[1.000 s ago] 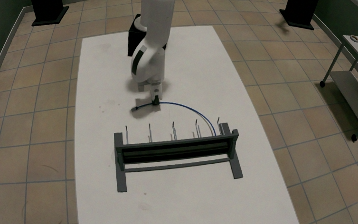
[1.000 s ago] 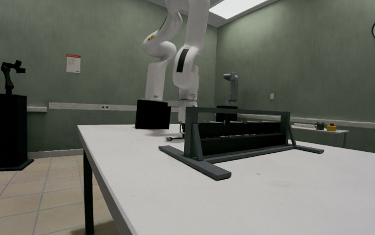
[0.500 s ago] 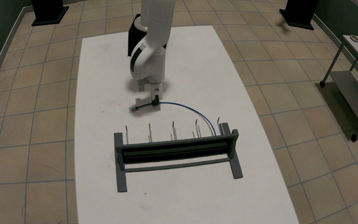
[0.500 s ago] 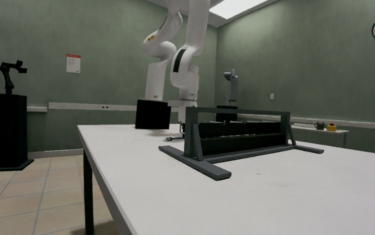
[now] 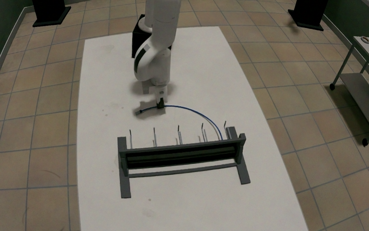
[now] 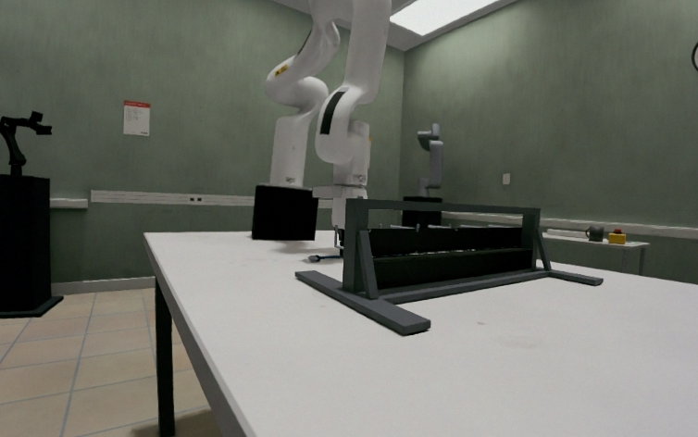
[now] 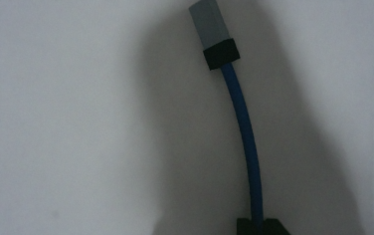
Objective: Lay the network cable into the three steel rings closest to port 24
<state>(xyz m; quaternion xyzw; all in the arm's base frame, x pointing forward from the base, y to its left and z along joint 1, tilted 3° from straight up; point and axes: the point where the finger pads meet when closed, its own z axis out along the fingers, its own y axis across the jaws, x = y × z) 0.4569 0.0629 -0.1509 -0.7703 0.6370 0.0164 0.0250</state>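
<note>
The blue network cable (image 5: 190, 111) arcs over the white table from the right end of the dark rack (image 5: 181, 153) to its free plug (image 5: 138, 111) at the left. My gripper (image 5: 160, 104) is shut on the cable a short way behind that plug, low over the table. In the wrist view the blue cable (image 7: 246, 134) runs up from between my fingertips to the grey plug (image 7: 211, 27). Several upright steel rings (image 5: 202, 131) stand in a row behind the rack; the cable passes beside the rightmost ones. In the exterior view my gripper (image 6: 340, 239) is partly hidden by the rack (image 6: 442, 247).
The arm's black base (image 5: 138, 37) stands at the table's far end. A metal cart (image 5: 356, 81) stands off the table to the right. Black pedestals (image 5: 50, 12) stand in the room's corners.
</note>
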